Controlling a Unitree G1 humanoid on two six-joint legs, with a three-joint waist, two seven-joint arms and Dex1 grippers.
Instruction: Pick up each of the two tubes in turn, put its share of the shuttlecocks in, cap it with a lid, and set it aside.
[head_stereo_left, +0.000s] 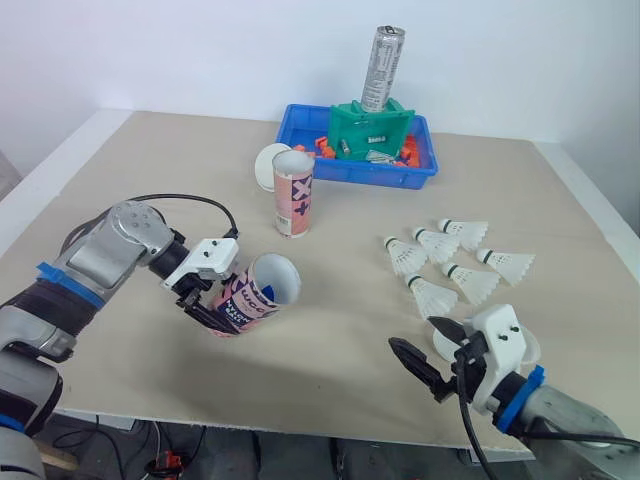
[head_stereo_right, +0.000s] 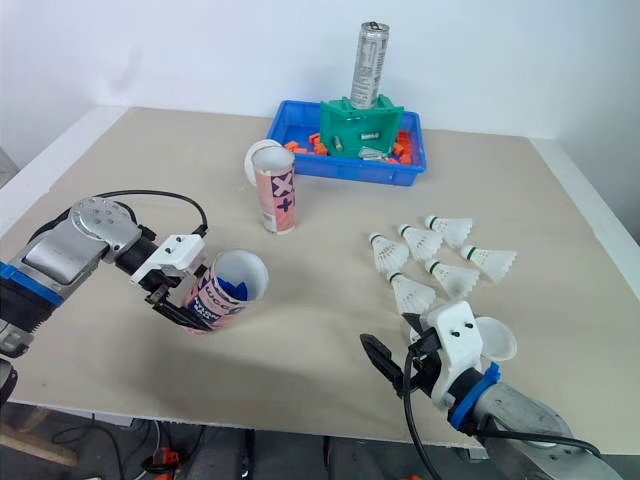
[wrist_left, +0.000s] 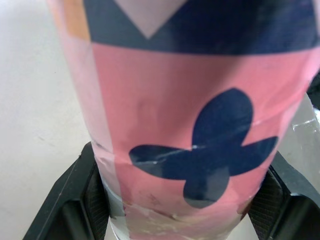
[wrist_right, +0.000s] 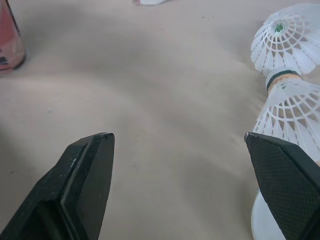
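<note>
Left eye view suggests the task is barely begun: the left gripper's (head_stereo_left: 212, 305) jaws clamp a tilted tube (head_stereo_left: 255, 293) in front of the standing tube (head_stereo_left: 293, 195), six shuttlecocks (head_stereo_left: 468, 283) lie loose to its right by the right gripper's (wrist_right: 177, 137) open jaws, and neither tube is capped.

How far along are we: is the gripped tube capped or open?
Open: the tilted tube in the left gripper shows an uncapped mouth.

Hiding part of a white lid (head_stereo_right: 498, 338) behind the right gripper (head_stereo_right: 392, 345). Tucking another lid (head_stereo_left: 268, 165) half behind the standing tube (head_stereo_left: 293, 195). Cutting off the held tube (wrist_left: 190, 125) and a shuttlecock (wrist_right: 292, 120) at wrist view edges. Showing the bits (head_stereo_left: 325, 148) in the blue bin (head_stereo_left: 350, 177) too small for telling apart.
</note>
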